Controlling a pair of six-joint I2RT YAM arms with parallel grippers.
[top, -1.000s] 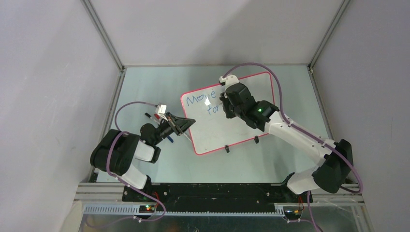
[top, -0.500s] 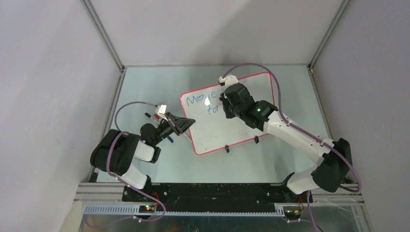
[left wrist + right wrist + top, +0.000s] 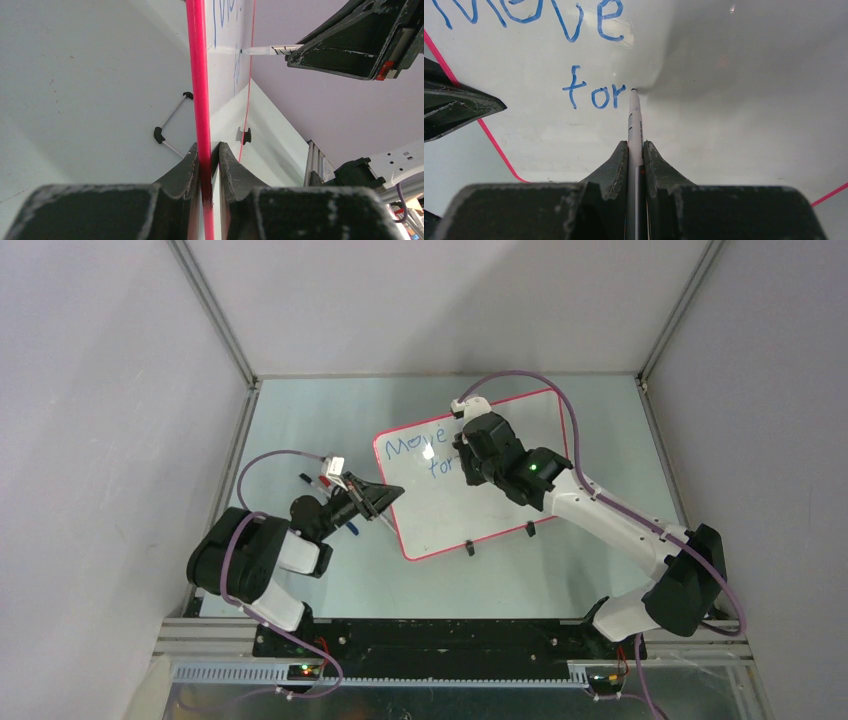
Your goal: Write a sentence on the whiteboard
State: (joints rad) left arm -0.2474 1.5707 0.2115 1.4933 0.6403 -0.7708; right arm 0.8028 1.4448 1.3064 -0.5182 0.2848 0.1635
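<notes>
The whiteboard [image 3: 497, 502] lies tilted on the table, white with a thin red-pink frame [image 3: 199, 90]. My left gripper [image 3: 386, 497] is shut on its left edge, and the frame runs between the jaws [image 3: 209, 149]. The sentence [image 3: 418, 448] reads "Move" with "for" [image 3: 594, 95] below it in blue. My right gripper [image 3: 468, 452] hangs over the board's middle, shut [image 3: 636, 146] on a white marker [image 3: 634, 122]. The marker's tip touches the board just right of "for". The left wrist view shows the marker [image 3: 260, 50] meeting the board from the side.
Loose markers [image 3: 322, 481] lie on the table left of the board, behind my left wrist. Two black clip feet [image 3: 468, 548] [image 3: 530, 531] sit on the board's near edge. Grey walls with metal rails [image 3: 215, 320] close in the table on three sides.
My right gripper with the marker has barely moved over the board. The left gripper and the board have not moved.
</notes>
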